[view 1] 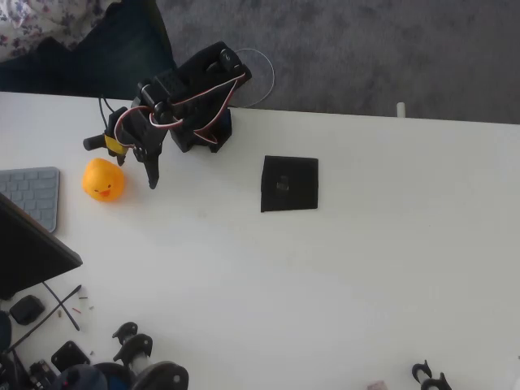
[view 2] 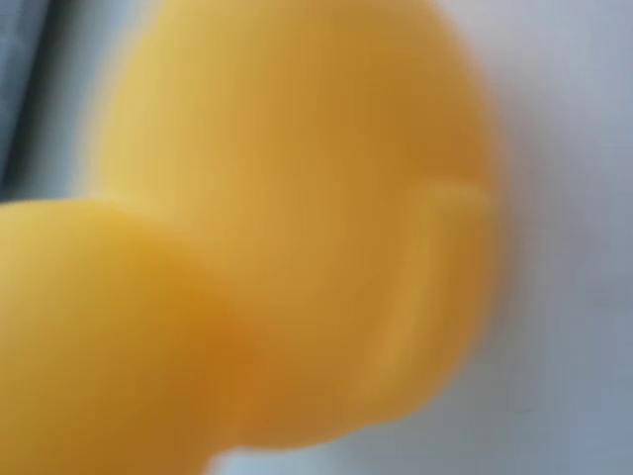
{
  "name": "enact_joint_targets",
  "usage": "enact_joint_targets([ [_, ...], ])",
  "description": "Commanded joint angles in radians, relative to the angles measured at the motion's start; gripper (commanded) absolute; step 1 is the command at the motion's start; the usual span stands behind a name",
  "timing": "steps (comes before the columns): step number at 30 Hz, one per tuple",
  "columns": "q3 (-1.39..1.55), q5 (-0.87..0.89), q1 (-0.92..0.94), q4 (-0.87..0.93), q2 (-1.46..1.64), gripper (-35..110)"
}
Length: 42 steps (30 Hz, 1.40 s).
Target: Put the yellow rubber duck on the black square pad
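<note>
White surface (view 1: 325,284), arm folded low at 11 o'clock, tool (view 1: 130,166) spread wide beside duck (view 1: 103,179), pad (view 1: 289,184) well apart at 3 o'clock, wrist view blurred yellow.

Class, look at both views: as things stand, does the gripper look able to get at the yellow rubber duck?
Probably yes. In the overhead view the gripper hangs right beside the yellow rubber duck, nothing between them, and the duck looms close in the wrist view.
</note>
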Motion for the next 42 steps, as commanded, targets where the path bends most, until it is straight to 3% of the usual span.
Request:
enact_joint_targets([
  [1,-0.067,-0.006,0.009,0.003,-0.058,40],
  [12,-0.413,-0.005,0.02,0.003,-0.244,40],
  [22,-0.423,-0.012,0.02,-0.005,-0.388,40],
  [31,-0.405,-0.008,0.02,-0.33,-0.531,40],
  [42,-0.225,-0.023,0.02,-0.35,-0.574,40],
])
